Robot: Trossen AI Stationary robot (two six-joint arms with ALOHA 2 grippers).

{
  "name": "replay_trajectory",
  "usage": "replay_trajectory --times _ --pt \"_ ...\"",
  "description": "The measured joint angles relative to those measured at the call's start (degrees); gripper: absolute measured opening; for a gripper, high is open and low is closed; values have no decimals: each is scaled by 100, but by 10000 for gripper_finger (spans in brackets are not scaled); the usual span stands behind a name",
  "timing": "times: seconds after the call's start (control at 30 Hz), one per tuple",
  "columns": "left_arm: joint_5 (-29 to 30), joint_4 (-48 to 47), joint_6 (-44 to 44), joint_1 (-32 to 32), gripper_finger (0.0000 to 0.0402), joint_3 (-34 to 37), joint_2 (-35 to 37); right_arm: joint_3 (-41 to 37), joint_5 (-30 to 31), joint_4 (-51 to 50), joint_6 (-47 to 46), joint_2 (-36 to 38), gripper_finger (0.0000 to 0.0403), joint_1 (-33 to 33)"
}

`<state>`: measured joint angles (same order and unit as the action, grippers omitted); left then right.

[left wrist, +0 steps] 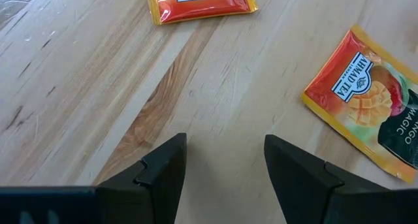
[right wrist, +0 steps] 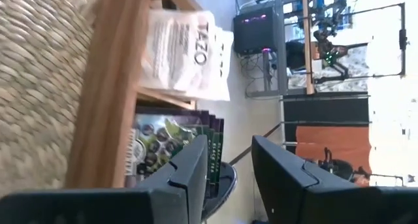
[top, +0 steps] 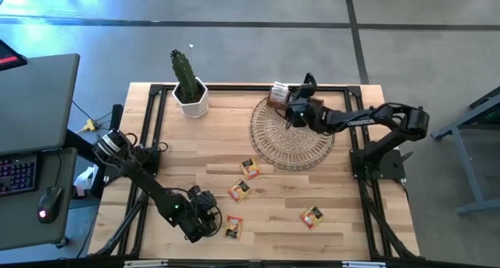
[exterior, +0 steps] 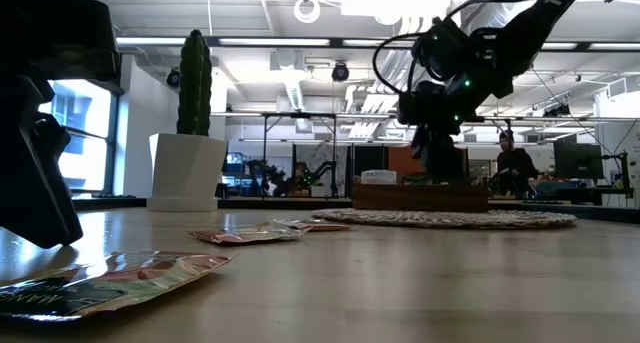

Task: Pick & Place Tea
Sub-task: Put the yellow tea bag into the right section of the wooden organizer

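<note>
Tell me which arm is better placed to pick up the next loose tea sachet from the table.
Left. The left gripper is open, low over the wood beside a loose tea sachet. The right gripper is open, far off at the wooden box on the wicker mat.

Four tea sachets (top: 249, 169) lie scattered on the table (top: 344, 229) between the left tool (top: 209, 221) and the wicker mat (top: 291, 143).

Bright overhead light, blurred foreground

table (top: 312, 190) — wood | tea sachets (top: 249, 168) | wicker mat (top: 293, 135) | potted cactus (top: 188, 84)
</note>
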<state>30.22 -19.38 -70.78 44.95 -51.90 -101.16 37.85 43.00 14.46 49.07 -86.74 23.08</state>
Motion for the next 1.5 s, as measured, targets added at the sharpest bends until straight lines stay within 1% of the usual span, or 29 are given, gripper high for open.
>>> replay_trajectory --times 0.13,0.2,0.27,0.33,0.43,0.6,0.67,0.73,0.83,0.97,1.07,1.17,1.33,1.4,1.47,1.5 --pt "0 0 0 0 202 0 0 0 384 0 -293 0 117 -423" --pt "0 0 0 0 202 0 0 0 479 0 -522 0 118 -687" --pt "0 0 0 0 202 0 0 0 461 0 -746 0 118 -979" --pt "0 0 0 0 202 0 2 0 275 2 -1131 0 118 -1293" --pt "0 0 0 0 202 0 2 0 -387 4 -2030 0 117 -1796" --pt "-1 0 0 0 202 0 2 0 -1873 69 -3502 0 109 -2590" --pt "0 0 0 0 202 0 2 0 -2330 175 -4003 0 104 -2868" --pt "0 0 0 0 202 0 2 0 -2668 287 -4379 0 101 -3110" --pt "-1 0 0 0 202 0 2 0 -3160 650 -4623 -48 99 -3353" --pt "-1 -2 0 0 202 0 2 0 -3609 1539 -4603 -383 109 -3471" --pt "-2 0 0 0 202 0 2 0 -3816 2132 -4586 -745 129 -3415" --pt "11 12 24 0 202 0 2 136 -3891 2244 -4609 -1109 156 -3264" --pt "217 182 575 -295 202 -4 2 745 -3911 1725 -4443 -1766 198 -2931" --pt "327 170 869 -507 202 -4 2 1094 -3910 1184 -4299 -1988 206 -2788" --pt "350 146 1213 -728 202 -4 2 1439 -3910 398 -4170 -2123 208 -2657" --pt "365 158 1248 -831 202 -4 2 1607 -3908 3 -4097 -2162 207 -2592"
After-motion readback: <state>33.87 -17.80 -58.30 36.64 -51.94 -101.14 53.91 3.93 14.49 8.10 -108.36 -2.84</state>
